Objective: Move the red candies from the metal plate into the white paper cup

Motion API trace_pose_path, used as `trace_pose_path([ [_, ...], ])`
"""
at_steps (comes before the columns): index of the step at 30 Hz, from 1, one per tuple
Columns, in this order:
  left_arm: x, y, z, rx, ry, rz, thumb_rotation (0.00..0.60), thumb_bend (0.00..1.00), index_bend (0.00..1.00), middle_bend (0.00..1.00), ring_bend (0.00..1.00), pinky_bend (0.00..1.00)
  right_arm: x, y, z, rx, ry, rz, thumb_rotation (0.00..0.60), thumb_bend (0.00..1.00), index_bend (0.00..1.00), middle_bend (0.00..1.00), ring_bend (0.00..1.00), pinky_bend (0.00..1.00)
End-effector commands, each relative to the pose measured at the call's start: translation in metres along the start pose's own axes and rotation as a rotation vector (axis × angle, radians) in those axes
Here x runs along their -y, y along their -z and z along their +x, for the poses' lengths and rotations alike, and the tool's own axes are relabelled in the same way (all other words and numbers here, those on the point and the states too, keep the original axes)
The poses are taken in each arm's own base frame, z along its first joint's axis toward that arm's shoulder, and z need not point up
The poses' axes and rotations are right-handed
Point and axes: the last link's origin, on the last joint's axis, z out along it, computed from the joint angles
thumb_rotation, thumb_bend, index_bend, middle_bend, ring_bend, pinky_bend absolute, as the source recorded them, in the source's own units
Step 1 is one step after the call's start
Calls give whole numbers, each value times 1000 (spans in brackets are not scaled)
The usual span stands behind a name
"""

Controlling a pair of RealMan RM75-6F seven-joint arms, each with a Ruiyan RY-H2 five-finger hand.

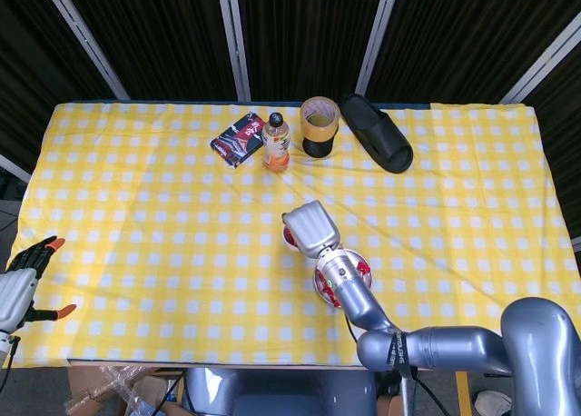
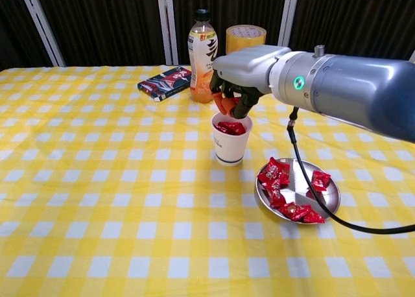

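The white paper cup stands at mid-table with red candies inside. My right hand hovers just over its rim, fingers curled down around a small red candy. From the head view the right hand covers most of the cup. The metal plate lies to the cup's right, apart from the hand, with several red candies in it. My left hand is at the table's near left edge, fingers spread and holding nothing.
A bottle of orange drink stands behind the cup. Beside it is a tape roll on a black mesh holder. A black slipper and a dark packet lie at the back.
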Motion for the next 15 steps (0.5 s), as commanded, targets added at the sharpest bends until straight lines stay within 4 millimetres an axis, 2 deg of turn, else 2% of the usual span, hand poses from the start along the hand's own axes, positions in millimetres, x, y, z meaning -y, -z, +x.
trace_pose_path([
  [1,0,0,0,1,1,1,600,61,0,0,0,0,4,-3,-4,10,-12,11,600,645,551,584,880,987],
  [7,0,0,0,3,-1,4,600,61,0,0,0,0,5,-5,-8,13,-22,17,600,645,484,570,880,987],
  [15,0,0,0,1,-4,3,600,62,0,0,0,0,2,-7,-10,-2,-30,7,600,643,431,477,880,987],
])
